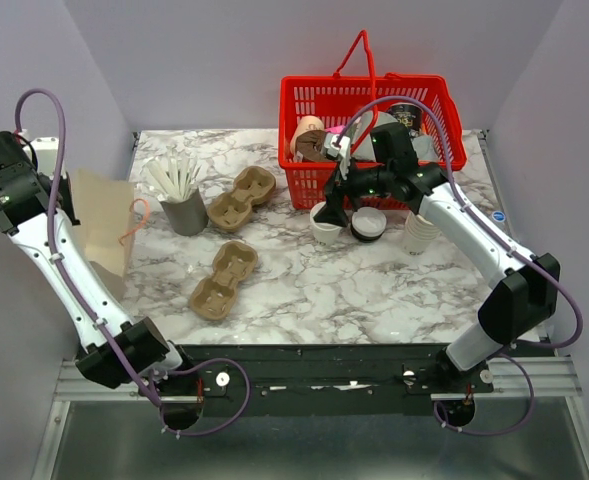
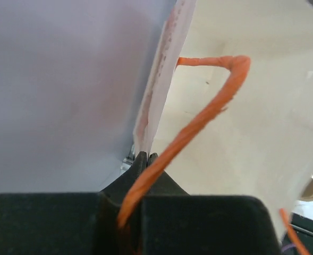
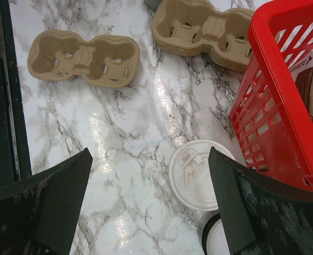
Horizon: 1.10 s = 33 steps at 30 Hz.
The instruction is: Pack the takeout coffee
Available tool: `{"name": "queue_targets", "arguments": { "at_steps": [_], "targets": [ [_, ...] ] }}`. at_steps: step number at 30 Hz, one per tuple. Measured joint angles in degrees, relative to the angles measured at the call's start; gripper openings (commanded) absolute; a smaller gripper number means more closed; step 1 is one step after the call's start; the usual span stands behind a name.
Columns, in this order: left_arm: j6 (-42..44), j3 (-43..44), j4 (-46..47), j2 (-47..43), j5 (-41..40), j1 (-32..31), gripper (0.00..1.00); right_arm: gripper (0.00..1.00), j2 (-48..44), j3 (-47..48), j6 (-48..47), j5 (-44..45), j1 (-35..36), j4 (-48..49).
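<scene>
The takeout coffee cup (image 1: 324, 232) looks light and crushable: grasp its wall gently below the lid (image 3: 201, 175). The right end effector (image 3: 150, 154) stands apart; the left end effector (image 2: 145, 157) clamps the brown paper bag (image 2: 262, 138).

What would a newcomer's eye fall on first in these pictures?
The red basket at the back of the table, right of centre, is brightest. Before it, the right claw hangs open above the lidded takeout coffee. At far left, the left claw is shut on the edge of the paper bag, by its orange handle.
</scene>
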Motion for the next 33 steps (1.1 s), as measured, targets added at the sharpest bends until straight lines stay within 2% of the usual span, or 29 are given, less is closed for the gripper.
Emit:
{"name": "queue_targets", "arguments": {
  "at_steps": [8,13,16,19,23,27,33],
  "targets": [
    [-0.1,10.5,-0.4,0.6,6.3,0.0,0.0,1.0,0.0,0.2,0.0,0.3,0.0,-0.1],
    [-0.9,18.9,0.0,1.3,15.6,0.0,0.0,1.0,0.0,1.6,0.0,0.3,0.0,-0.2],
    [-3.7,18.1,3.2,-0.9,22.5,-0.1,0.0,1.0,0.0,2.4,0.2,0.5,0.0,-0.3],
    [-8.3,12.9,12.2,-4.8,29.1,-1.0,0.0,1.0,0.0,4.0,2.3,1.4,0.0,-0.2],
    [-12.6,12.8,21.0,-6.3,35.1,-6.2,0.0,1.0,0.0,8.1,6.2,2.0,0.0,0.1],
    [-16.2,16.2,28.7,-3.9,38.1,-16.8,0.0,1.0,0.0,13.4,10.3,3.0,-0.1,1.6],
    [-19.4,16.3,32.9,-1.3,43.6,-23.0,0.0,1.0,-0.3,14.9,14.2,6.9,-1.0,2.7]
  ]
}}
